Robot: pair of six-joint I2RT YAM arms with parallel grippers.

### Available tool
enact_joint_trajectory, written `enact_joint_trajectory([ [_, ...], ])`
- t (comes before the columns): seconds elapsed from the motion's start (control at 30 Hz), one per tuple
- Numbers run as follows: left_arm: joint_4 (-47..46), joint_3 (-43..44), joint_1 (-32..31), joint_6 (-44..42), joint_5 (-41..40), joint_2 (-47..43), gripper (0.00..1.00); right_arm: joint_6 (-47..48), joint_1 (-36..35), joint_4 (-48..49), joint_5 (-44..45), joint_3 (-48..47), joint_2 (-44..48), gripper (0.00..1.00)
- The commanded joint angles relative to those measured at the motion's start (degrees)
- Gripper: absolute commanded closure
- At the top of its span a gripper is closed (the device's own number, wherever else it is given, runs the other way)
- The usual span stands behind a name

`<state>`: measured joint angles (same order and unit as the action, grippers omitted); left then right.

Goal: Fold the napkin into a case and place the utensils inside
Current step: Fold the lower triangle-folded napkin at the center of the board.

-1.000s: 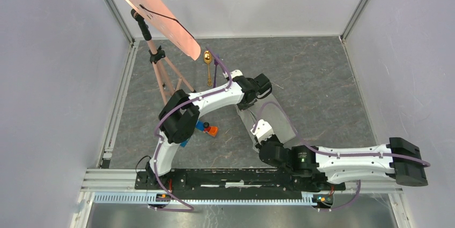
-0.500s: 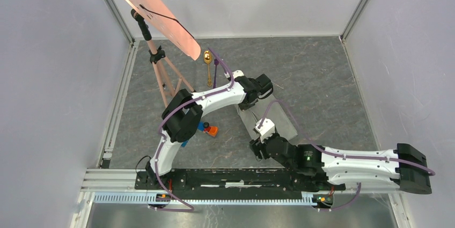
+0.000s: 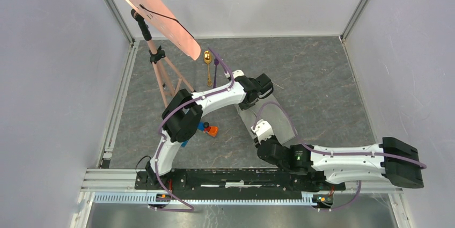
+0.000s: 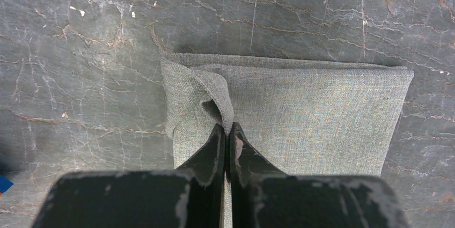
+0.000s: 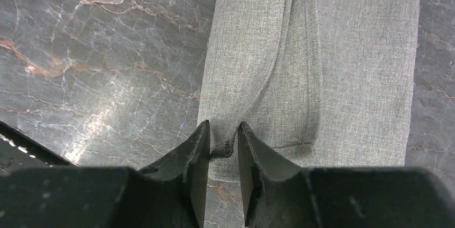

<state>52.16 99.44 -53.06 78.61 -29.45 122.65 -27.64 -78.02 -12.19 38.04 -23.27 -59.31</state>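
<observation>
On the tabletop [image 3: 322, 78] the folded napkin [image 3: 279, 118] is lying near centre. My left tool [image 4: 227, 129] is pinching a fold at its far end; my right tool [image 5: 224, 131], narrow, is closing around a ridge at the near end. Spoon [image 3: 207, 64] and fork [image 3: 215, 72] are lying beyond.

You had soft, even light and only faint shadows. Glare whitened the marble tabletop [image 5: 102, 115] in your right wrist view; the napkin [image 4: 300, 115] showed sharp weave, the near fingers [image 4: 201, 166] blurred.
</observation>
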Motion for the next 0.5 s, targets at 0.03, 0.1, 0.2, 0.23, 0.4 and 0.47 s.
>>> enact_joint_trajectory([
  [0.03,-0.33,2.04,0.33,-1.60,-1.92,0.37,0.98,-2.86,-0.20,0.57,2.61,-0.86,2.26,0.79],
  [0.1,-0.31,2.23,0.37,-1.85,-2.01,0.40,0.98,-3.32,-0.08,0.39,2.55,-0.44,2.27,0.89],
  [0.2,-0.29,3.00,0.33,-3.11,-2.43,0.73,0.98,-5.20,0.19,-1.71,3.83,-0.36,2.26,0.98],
  [0.23,-0.31,3.28,0.34,-3.70,-2.60,0.90,0.98,-6.01,0.26,-2.65,4.38,-0.27,2.37,0.99],
  [0.4,-1.95,5.02,0.35,-7.61,-1.84,2.32,0.98,-8.57,3.44,-3.78,3.26,2.60,4.30,1.00],
  [0.47,-3.60,4.90,0.37,-9.01,-0.73,2.72,0.98,-8.54,4.59,-2.52,1.56,4.10,5.41,1.00],
])
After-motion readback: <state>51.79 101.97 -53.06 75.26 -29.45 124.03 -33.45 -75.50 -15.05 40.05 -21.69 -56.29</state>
